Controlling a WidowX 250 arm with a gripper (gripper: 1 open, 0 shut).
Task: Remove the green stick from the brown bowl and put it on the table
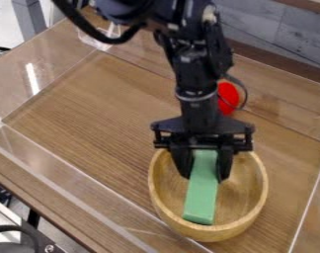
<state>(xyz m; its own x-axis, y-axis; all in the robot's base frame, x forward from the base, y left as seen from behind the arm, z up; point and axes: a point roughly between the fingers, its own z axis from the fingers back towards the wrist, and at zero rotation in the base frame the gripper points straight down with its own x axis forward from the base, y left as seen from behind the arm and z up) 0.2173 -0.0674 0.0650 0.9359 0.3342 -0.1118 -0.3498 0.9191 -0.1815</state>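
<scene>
The brown bowl (159, 190) sits on the wooden table (97, 109) at the near right. A flat green stick (201, 196) leans inside it, lower end on the bowl's floor, upper end raised toward the far rim. My gripper (206, 168) points almost straight down over the bowl. Its two black fingers (186, 164) press against the long edges of the stick's upper part, so it is shut on the stick. The stick's top end is hidden behind the gripper body.
A red round object (230, 95) lies on the table just behind the arm. Clear plastic walls (44, 59) enclose the table on the left, front and right. Bare wood stretches left of the bowl.
</scene>
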